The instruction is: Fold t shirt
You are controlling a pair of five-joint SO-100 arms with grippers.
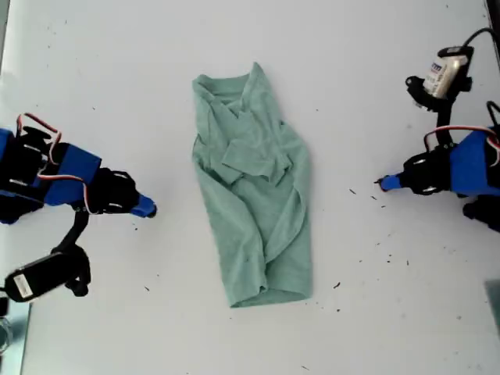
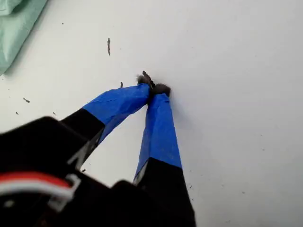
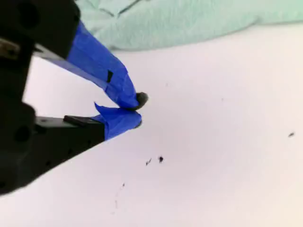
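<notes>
Nearest the first wrist camera: my first gripper [image 2: 152, 90], blue-taped fingers [image 2: 158, 127] pressed together at the tips, nothing held. Tips lay low over bare white table [image 2: 236, 71] among a few dark specks [image 2: 108, 46]. Beyond, at the far edge of that view, only a corner of the t shirt [image 2: 16, 23], well apart from the tips.

Nearest the second wrist camera: my second gripper [image 3: 136, 111], taped fingers [image 3: 102, 66] meeting or all but meeting at the tips, likewise holding nothing. Past them, bare table, then the pale green hem of the t shirt across the far side, near but not touched.

Seen from the exterior view: one arm [image 1: 70, 183] at that view's left, another arm [image 1: 461, 164] at its right, each pointed inward at the cloth with a strip of table between. Could not be told from the wrist views which was first and which second.

Between the arms, mid-table: the t shirt, laid lengthways, neck toward the exterior view's top, sides and sleeves turned in over the middle to form a narrow, wrinkled strip.

Judged: lengthwise folds done, crosswise fold not yet made. Both grippers probably kept off the cloth and closed so as not to snag the loose flaps; hem end the likely next grasp.
</notes>
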